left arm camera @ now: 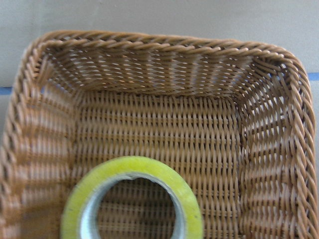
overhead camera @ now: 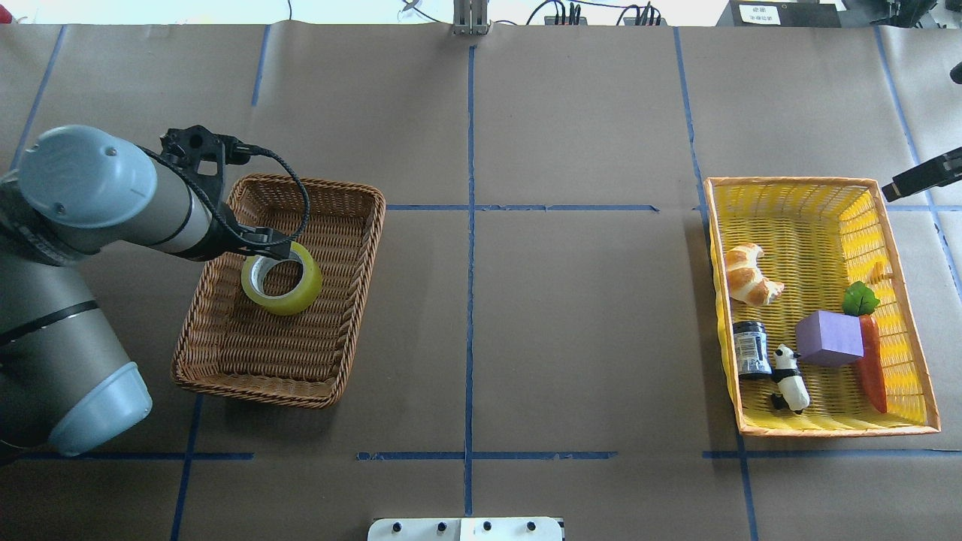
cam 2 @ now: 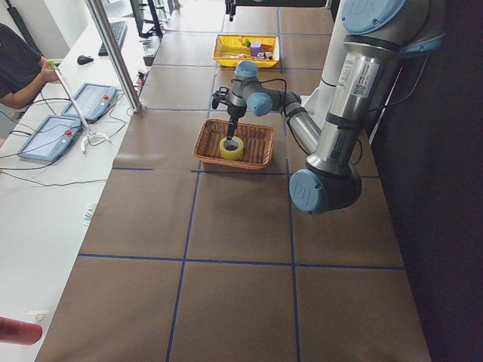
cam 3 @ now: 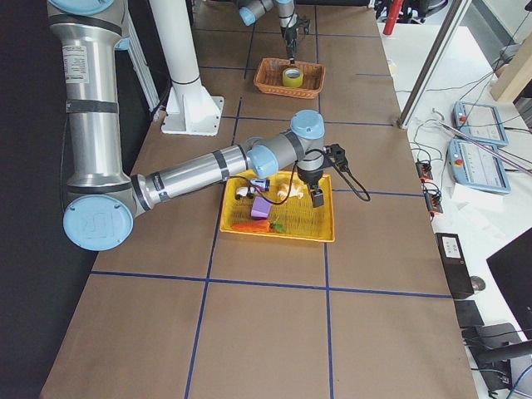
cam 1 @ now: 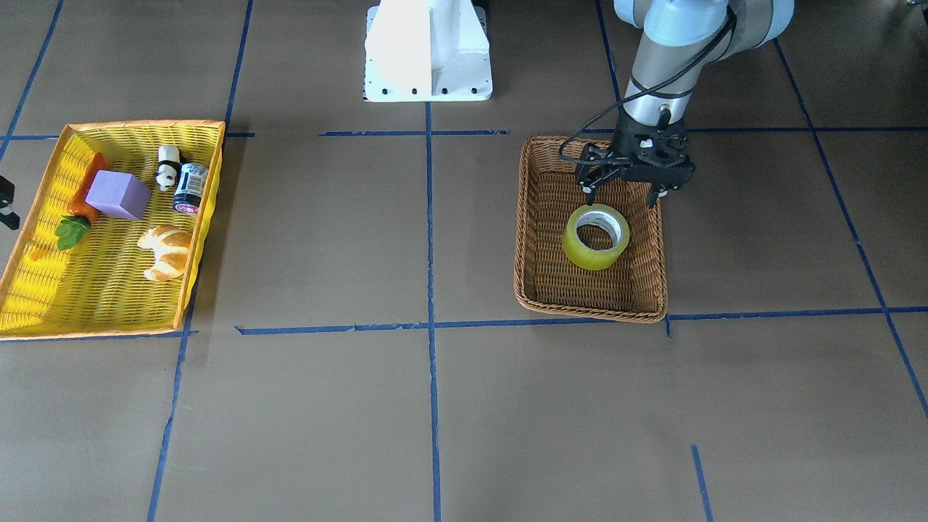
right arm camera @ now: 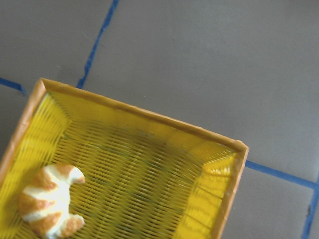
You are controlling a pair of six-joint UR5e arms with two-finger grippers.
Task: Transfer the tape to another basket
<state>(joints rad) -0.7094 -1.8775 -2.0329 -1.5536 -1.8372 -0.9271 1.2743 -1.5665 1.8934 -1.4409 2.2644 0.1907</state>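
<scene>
The tape lies flat in the brown basket, its goal. The left gripper hangs above it, fingers apart, so I judge the tape released. For the right gripper, by the yellow basket, I cannot tell.

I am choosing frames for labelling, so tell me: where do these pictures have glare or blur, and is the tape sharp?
Exterior front-facing: the white robot base is blown out, without detail; the tape and the wicker basket are sharp and evenly lit. Left wrist-mounted: the tape's near rim is soft, the weave behind clearer. Right wrist-mounted: the yellow basket and croissant look slightly smeared.
</scene>
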